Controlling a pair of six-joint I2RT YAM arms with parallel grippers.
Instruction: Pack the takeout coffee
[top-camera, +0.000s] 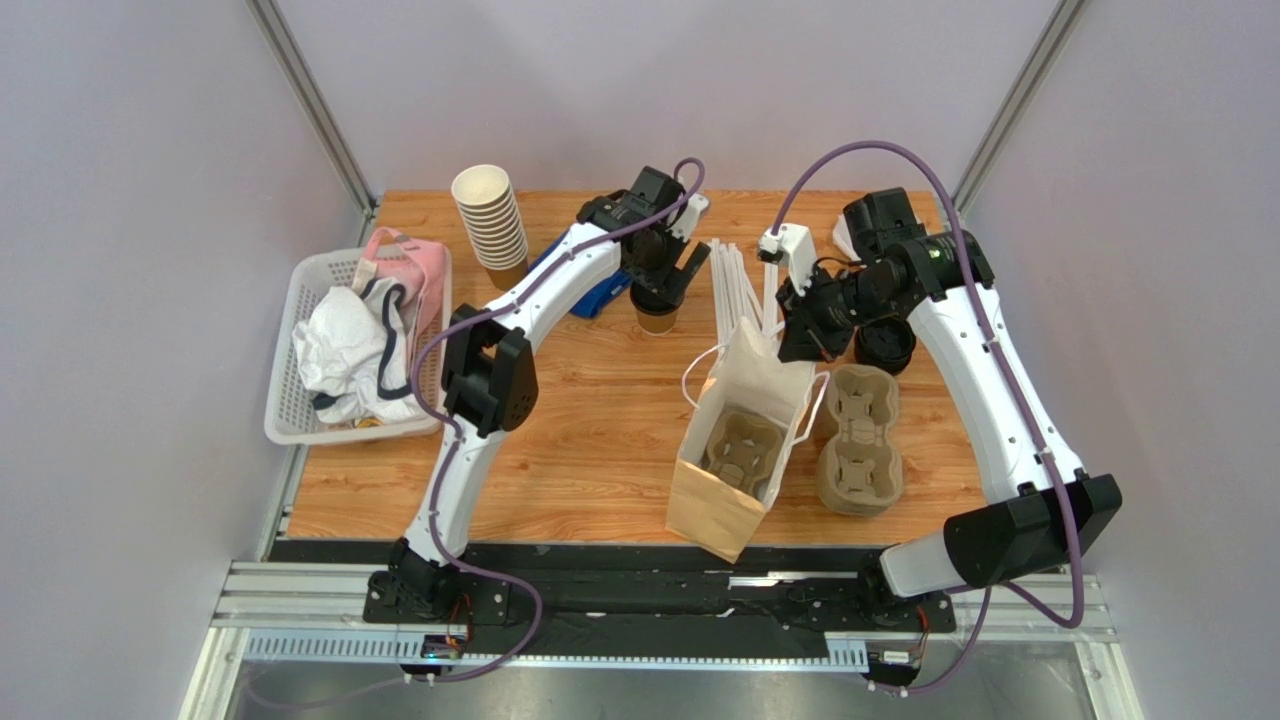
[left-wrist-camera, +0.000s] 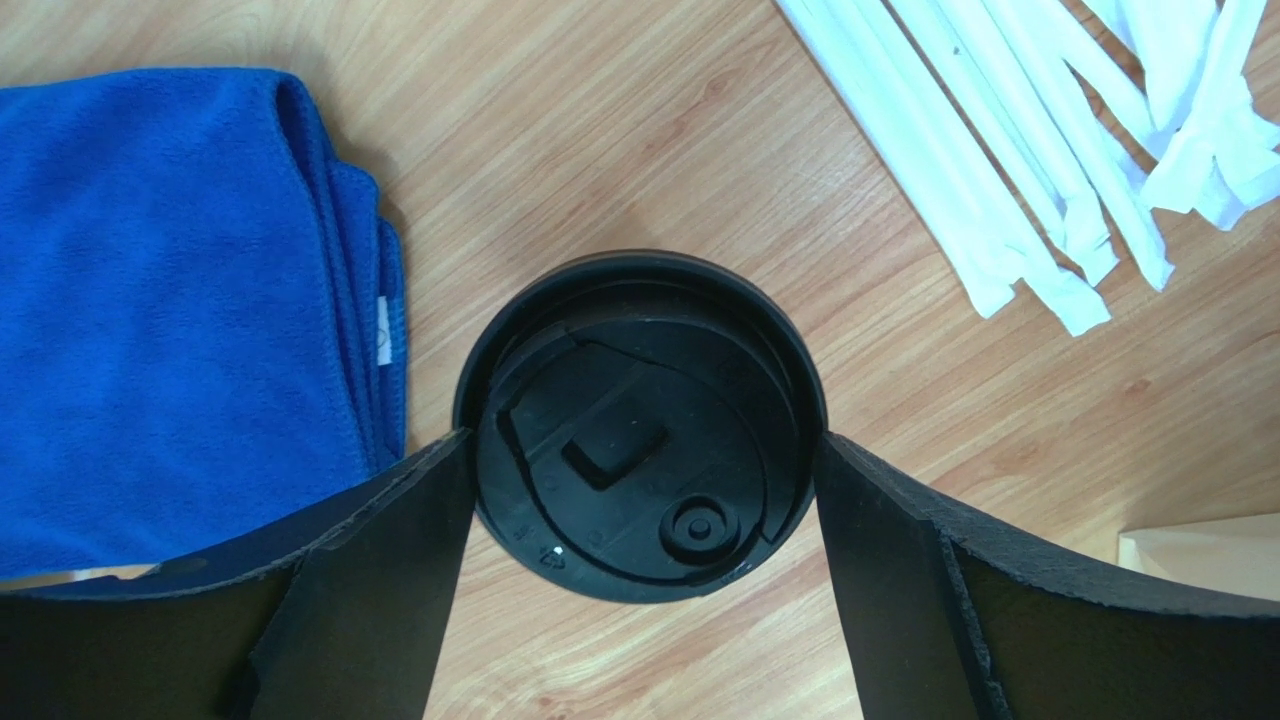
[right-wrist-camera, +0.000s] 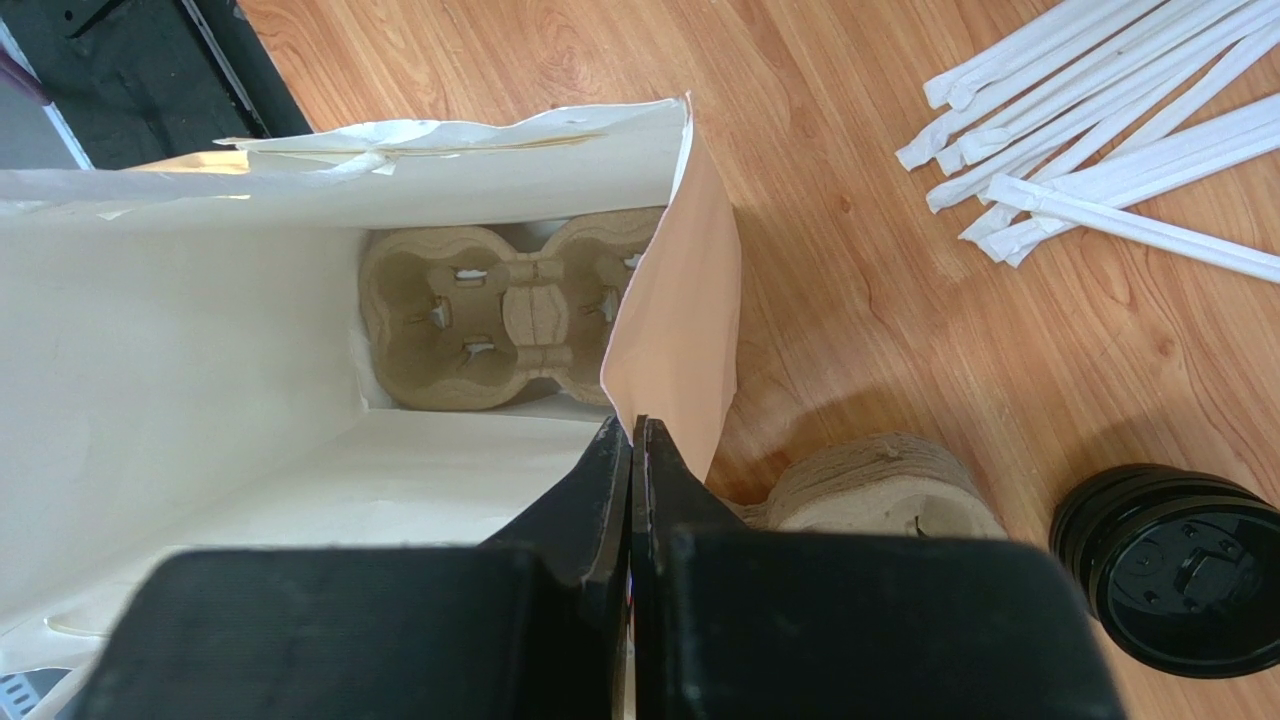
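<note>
The takeout coffee (top-camera: 655, 315), a brown paper cup under a round black lid (left-wrist-camera: 639, 428), stands upright on the wooden table at the back centre. My left gripper (left-wrist-camera: 643, 438) is open and comes down over it, one fingertip at each side of the lid's rim; I cannot tell whether they touch. A kraft paper bag (top-camera: 733, 458) stands open mid-table with a pulp cup carrier (right-wrist-camera: 504, 315) on its bottom. My right gripper (right-wrist-camera: 633, 431) is shut on the bag's upper edge at its far right corner.
A folded blue cloth (left-wrist-camera: 166, 300) lies left of the coffee and wrapped white straws (left-wrist-camera: 1052, 135) lie to its right. Spare pulp carriers (top-camera: 860, 443) and loose black lids (right-wrist-camera: 1187, 570) sit right of the bag. Lidless stacked cups (top-camera: 492, 225) and a white basket (top-camera: 293, 405) stand at the left.
</note>
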